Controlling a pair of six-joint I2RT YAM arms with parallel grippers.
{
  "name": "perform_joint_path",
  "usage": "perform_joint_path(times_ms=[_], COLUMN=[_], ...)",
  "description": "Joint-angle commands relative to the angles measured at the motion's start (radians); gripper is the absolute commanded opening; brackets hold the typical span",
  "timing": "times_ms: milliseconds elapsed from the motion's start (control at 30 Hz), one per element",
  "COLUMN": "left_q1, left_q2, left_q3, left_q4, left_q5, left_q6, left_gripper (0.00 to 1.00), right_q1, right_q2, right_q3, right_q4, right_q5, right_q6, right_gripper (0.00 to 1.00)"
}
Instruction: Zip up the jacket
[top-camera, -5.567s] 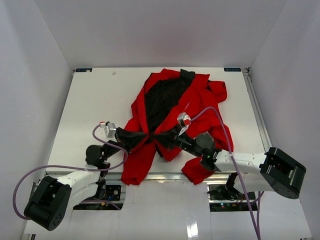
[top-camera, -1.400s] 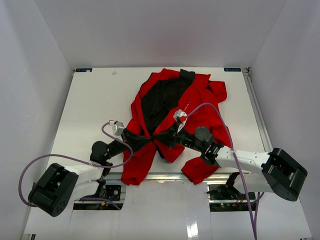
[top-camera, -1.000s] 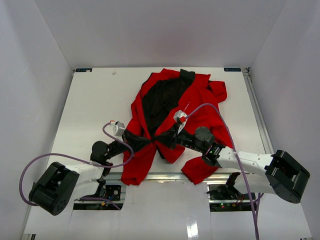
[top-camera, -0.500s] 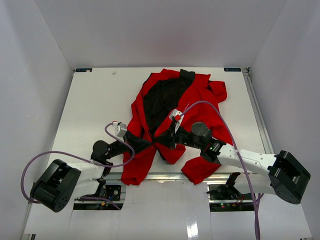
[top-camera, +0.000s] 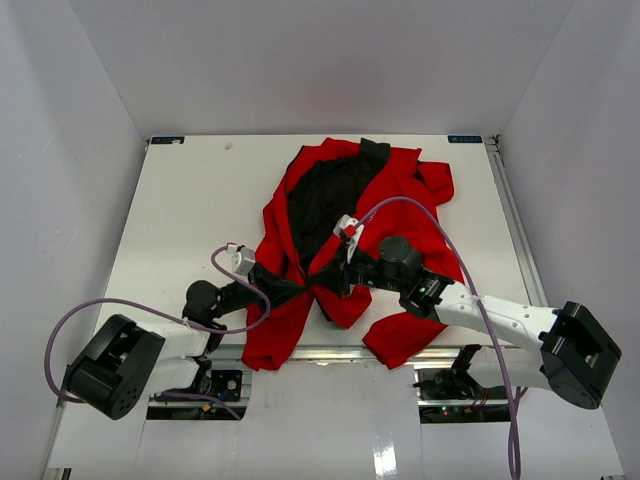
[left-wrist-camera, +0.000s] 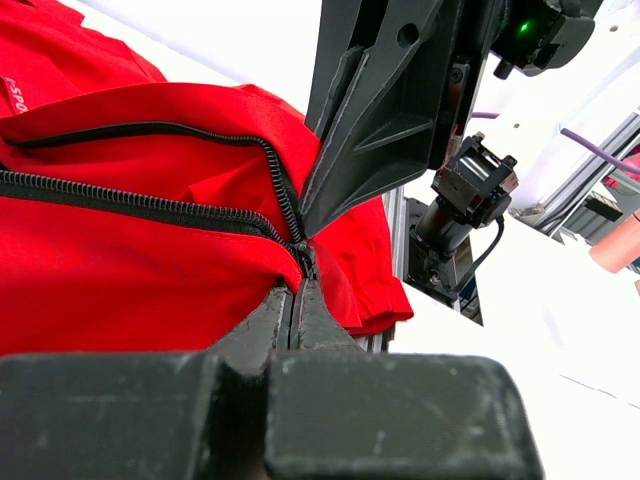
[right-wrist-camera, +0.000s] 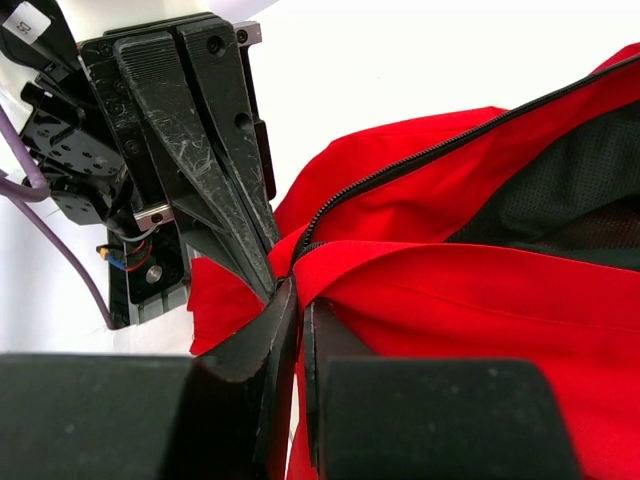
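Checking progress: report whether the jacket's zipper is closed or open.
Open. The jacket lies spread; its zipper teeth run as two separate rows, black lining showing between.

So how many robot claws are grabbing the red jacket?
2. The left gripper pinches the jacket where the zipper starts; the right gripper pinches right beside it.

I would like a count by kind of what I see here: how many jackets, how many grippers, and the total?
jacket: 1
grippers: 2, the left gripper and the right gripper, both shut on the jacket
Total: 3
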Motion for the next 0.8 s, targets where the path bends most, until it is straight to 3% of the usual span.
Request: perform_joint_path(times_ms=[0, 767], left_q1=[-0.008, -0.015], left_q2=[0.034, 0.059], left_q3=[-0.034, -0.034], left_q4=[0.205, 0.225], left_q5=[0.112, 0.123], left_q6=[-0.003, 0.008], left_gripper=[0.0, 0.0], right_q1=[-0.019, -0.051], right_q2=[-0.001, 0.063], right_q3=[0.09, 0.205], right_q4=[0.098, 0.084], right_q5=[0.008, -0.011], right_q6=[-0.009, 0.03], right_gripper=[0.08, 0.08])
